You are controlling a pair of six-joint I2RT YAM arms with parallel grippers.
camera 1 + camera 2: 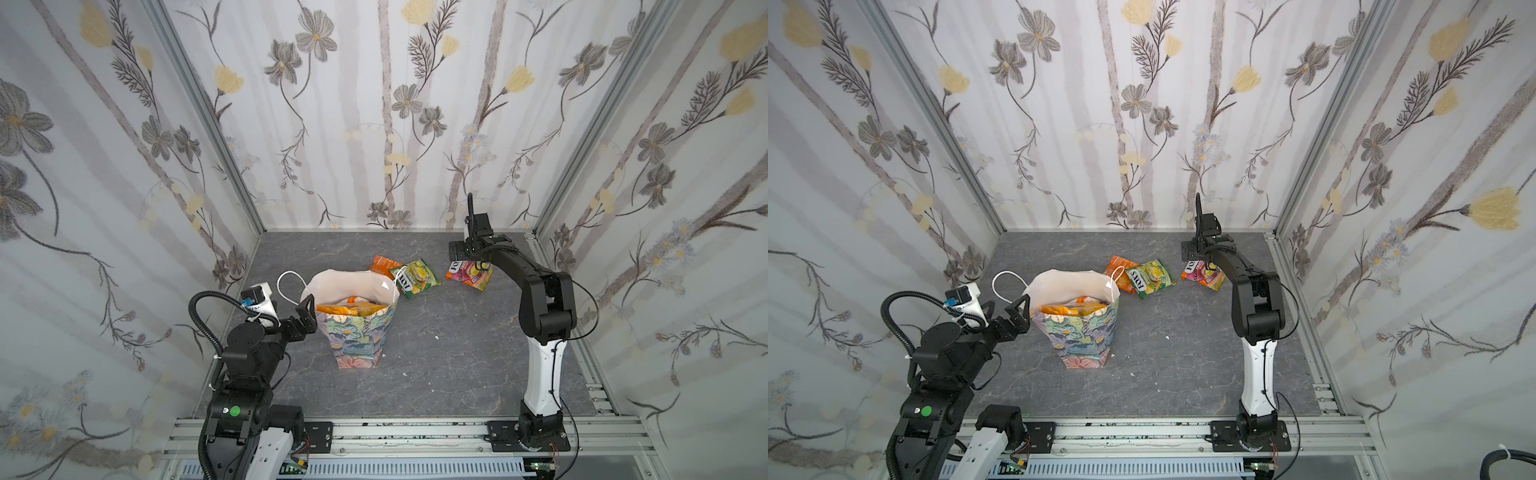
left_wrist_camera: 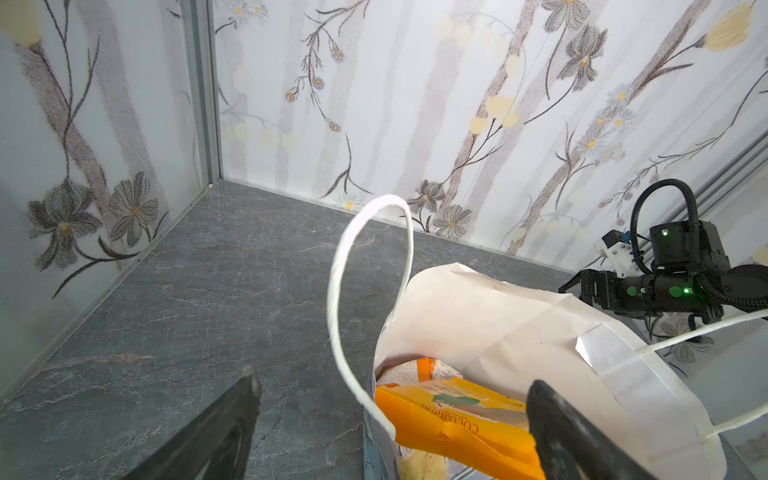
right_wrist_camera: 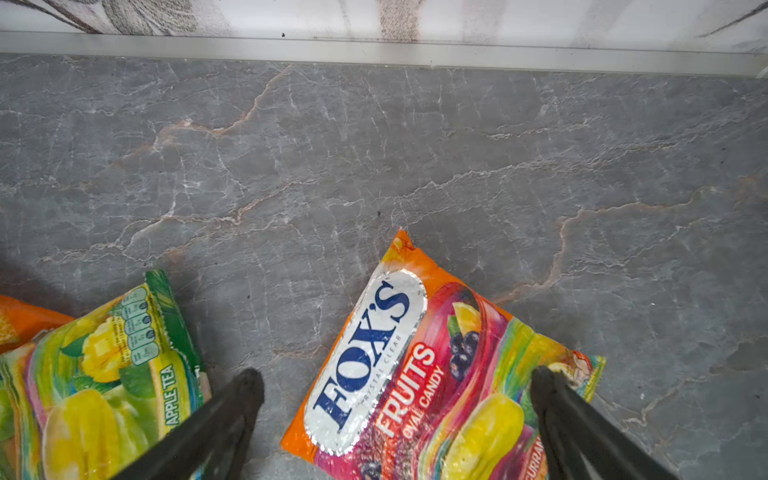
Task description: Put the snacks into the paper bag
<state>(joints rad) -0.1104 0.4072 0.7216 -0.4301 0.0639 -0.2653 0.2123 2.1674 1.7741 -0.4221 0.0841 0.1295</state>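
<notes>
We find the floral-print paper gift bag (image 1: 358, 337) standing on the grey marbled tabletop (image 1: 457, 353), a flat orange-yellow packet (image 1: 353, 310) inside it. Just behind the bag, to its right, lies an orange foil packet (image 1: 382, 264) with a yellow-green foil packet (image 1: 417, 277) partly on it; a pink-and-orange foil packet (image 1: 467, 278) lies farther right.

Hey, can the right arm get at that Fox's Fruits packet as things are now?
Probably yes: the right gripper hangs open just above the Fruits packet, and nothing lies on it or between them.
</notes>
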